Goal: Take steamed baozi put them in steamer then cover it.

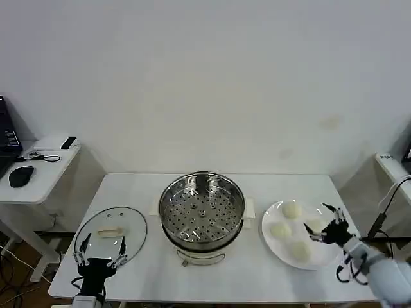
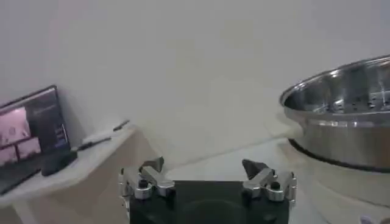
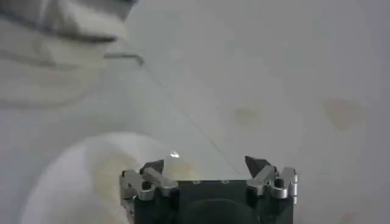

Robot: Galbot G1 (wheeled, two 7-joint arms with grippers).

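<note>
The steel steamer (image 1: 202, 212) stands mid-table with its perforated tray bare; its wall (image 2: 347, 115) also shows in the left wrist view. Several cream-white baozi (image 1: 292, 210) lie on a white plate (image 1: 268, 215) to its right. My right gripper (image 1: 325, 224) hovers open over the plate's right side, beside one baozi (image 1: 314, 226); the right wrist view has the plate (image 3: 73, 176) under the open gripper (image 3: 206, 164). The glass cover (image 1: 110, 231) lies flat at the left. My left gripper (image 1: 101, 250) is open at the cover's near edge, and the left wrist view shows that gripper (image 2: 203, 165) holding nothing.
A side table (image 1: 38, 170) with a mouse and a laptop stands at far left. A white ledge (image 1: 393, 163) sits at the right edge. Bare tabletop lies in front of the steamer and behind it toward the wall.
</note>
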